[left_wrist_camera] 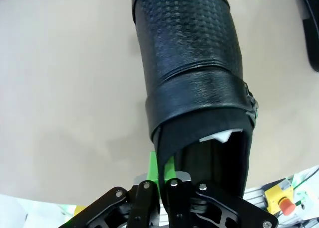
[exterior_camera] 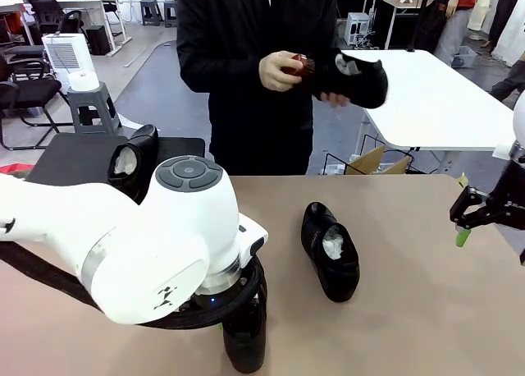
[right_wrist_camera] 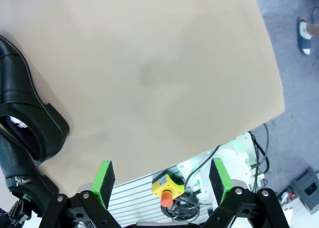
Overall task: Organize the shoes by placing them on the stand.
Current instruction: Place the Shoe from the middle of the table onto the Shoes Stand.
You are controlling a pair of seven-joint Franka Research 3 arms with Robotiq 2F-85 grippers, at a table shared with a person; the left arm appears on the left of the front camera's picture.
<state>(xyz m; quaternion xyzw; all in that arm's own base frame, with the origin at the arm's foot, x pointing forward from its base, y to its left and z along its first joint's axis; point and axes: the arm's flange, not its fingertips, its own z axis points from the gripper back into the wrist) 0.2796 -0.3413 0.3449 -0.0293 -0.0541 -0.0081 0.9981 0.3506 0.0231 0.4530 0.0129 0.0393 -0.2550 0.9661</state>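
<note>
In the left wrist view my left gripper (left_wrist_camera: 162,167) is shut on the side wall of a black shoe (left_wrist_camera: 189,63) at its opening, where white paper (left_wrist_camera: 219,137) peeks out. In the front view that shoe (exterior_camera: 244,347) lies near the table's front edge under my left arm. A second shoe (exterior_camera: 330,249) (right_wrist_camera: 30,113) lies in the middle of the table. A third (exterior_camera: 135,158) rests on the black stand (exterior_camera: 74,158) at the far left. The person holds another shoe (exterior_camera: 354,80) and a reddish-brown brush (exterior_camera: 302,64) in the air. My right gripper (exterior_camera: 472,216) (right_wrist_camera: 162,174) hangs open at the right, holding nothing.
The tan tabletop (exterior_camera: 410,294) stretches bare between the middle shoe and my right gripper. A yellow box with a red stop button (right_wrist_camera: 167,190) sits below the table's near edge. A white table (exterior_camera: 443,97) stands behind the person.
</note>
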